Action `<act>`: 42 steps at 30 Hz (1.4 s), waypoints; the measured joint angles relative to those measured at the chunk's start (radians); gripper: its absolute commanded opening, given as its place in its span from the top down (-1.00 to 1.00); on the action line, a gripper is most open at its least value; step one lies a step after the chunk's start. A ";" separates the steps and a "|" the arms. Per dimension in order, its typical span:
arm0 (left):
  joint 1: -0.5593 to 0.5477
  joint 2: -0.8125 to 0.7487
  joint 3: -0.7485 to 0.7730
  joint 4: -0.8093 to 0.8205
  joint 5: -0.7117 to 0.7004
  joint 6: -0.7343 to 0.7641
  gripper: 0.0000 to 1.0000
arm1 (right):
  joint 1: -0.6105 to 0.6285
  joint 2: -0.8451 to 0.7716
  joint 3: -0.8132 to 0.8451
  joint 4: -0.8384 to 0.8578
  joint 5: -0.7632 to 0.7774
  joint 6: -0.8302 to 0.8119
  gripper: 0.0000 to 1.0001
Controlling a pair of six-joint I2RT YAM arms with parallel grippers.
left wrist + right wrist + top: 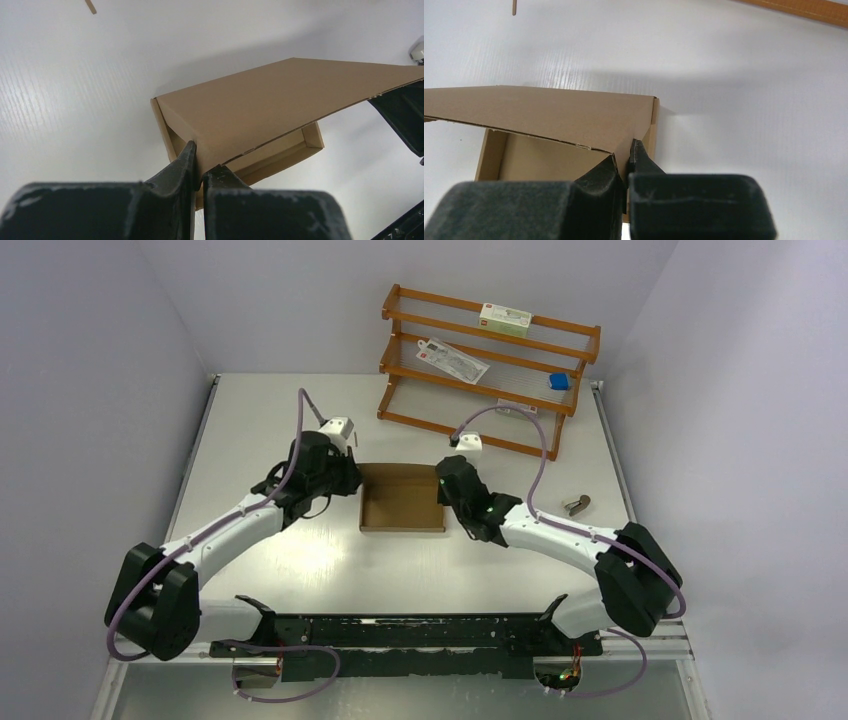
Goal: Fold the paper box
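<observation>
The paper box [402, 498] is a plain brown shallow rectangular box in the middle of the table, its lid flap raised over the tray. My left gripper [350, 478] is shut on the box's left corner; in the left wrist view [201, 167] its fingers pinch the cardboard of the box [260, 105]. My right gripper [447, 490] is shut on the box's right corner; in the right wrist view [627, 160] its fingers pinch the side of the box [549, 117] under the lid flap.
An orange wooden rack [490, 365] stands at the back right, holding a white and green carton [505, 318], a flat packet [452, 358] and a blue object [559, 382]. A small metal clip [576, 505] lies to the right of the right arm.
</observation>
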 measured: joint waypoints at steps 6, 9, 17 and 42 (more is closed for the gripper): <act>-0.011 -0.052 -0.084 0.069 -0.016 -0.034 0.82 | 0.032 0.000 -0.024 0.027 0.039 0.018 1.00; -0.023 -0.068 -0.115 0.098 -0.031 -0.052 0.80 | 0.040 0.000 -0.034 0.036 0.056 0.030 1.00; -0.047 -0.086 -0.200 0.148 -0.043 -0.088 0.80 | 0.072 0.000 -0.085 0.063 0.087 0.060 1.00; -0.097 -0.188 -0.448 0.208 -0.101 -0.169 0.07 | 0.152 -0.073 -0.295 0.154 0.021 0.103 0.14</act>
